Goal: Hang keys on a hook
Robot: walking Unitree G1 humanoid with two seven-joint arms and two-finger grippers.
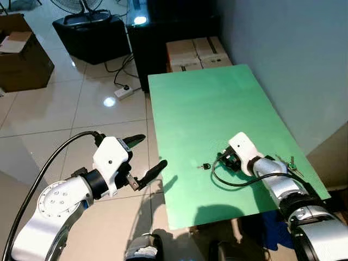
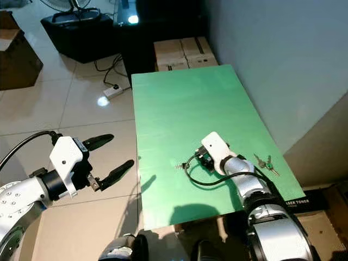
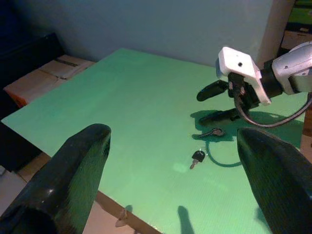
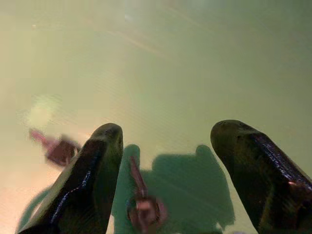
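A small black-headed key (image 1: 205, 166) lies on the green table (image 1: 217, 103), near its front edge. In the left wrist view two separate keys show. My right gripper (image 1: 222, 161) rests low over the table just right of these keys, open, with nothing between its fingers. In the right wrist view the keys (image 4: 144, 207) lie close below the fingertips (image 4: 109, 134). A bunch of keys (image 1: 288, 162) lies near the table's right edge, beside my right forearm. My left gripper (image 1: 148, 155) hangs open off the table's left side, above the floor.
A grey wall (image 1: 283, 54) runs along the table's right side. Two cardboard boxes (image 1: 198, 51) and a black cabinet (image 1: 174, 27) stand behind the table. A power strip (image 1: 124, 92), a black fan base (image 1: 92, 35) and a brown box (image 1: 22, 54) sit on the tiled floor to the left.
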